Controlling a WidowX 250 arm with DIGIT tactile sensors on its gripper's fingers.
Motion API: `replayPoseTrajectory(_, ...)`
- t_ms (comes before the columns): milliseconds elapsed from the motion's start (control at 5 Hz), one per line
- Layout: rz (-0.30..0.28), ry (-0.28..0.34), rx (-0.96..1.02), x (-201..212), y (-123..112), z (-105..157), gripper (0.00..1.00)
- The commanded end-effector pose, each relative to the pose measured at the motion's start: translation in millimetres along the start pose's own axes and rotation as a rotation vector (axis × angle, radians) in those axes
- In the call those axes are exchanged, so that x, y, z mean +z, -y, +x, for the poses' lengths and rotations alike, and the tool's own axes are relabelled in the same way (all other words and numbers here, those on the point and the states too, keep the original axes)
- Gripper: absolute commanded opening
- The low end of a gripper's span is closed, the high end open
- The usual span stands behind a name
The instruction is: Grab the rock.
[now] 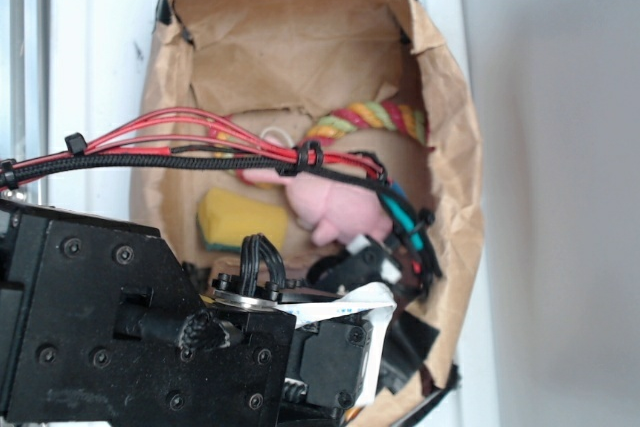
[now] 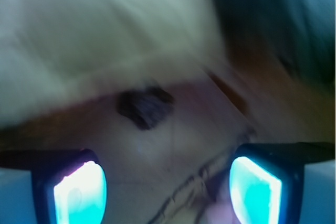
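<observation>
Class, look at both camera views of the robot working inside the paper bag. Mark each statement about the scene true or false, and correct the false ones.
1. The rock lies ahead of the gripper, not between its fingers. True.
2. The gripper is shut on the rock. False: its fingers stand apart with nothing between them.
3. A yellow-and-green sponge lies inside the paper bag. True.
4. The pink plush toy sits outside the bag. False: it is inside, beside the sponge.
5. A coloured rope lies in the bag beyond the plush toy. True.
</observation>
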State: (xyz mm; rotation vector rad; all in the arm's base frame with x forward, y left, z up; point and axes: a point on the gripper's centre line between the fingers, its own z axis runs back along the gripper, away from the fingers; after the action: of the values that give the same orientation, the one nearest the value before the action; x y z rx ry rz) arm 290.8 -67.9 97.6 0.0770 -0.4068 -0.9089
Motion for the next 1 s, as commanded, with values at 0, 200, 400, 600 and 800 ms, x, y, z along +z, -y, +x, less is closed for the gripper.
replayPoseTrajectory(0,-0.052,0.011,0.158,26,-49,-6,1.0)
replayPoseTrajectory(200,-0.075,0.006,0.265,34,-78,-16,1.0)
replayPoseTrajectory(400,-0.055,-0.035,0.302,31,-98,-31,1.0)
replayPoseTrajectory(600,-0.064,-0.048,0.273,31,-103,-41,1.0)
replayPoseTrajectory(800,-0.092,-0.055,0.206,34,-101,-56,1.0)
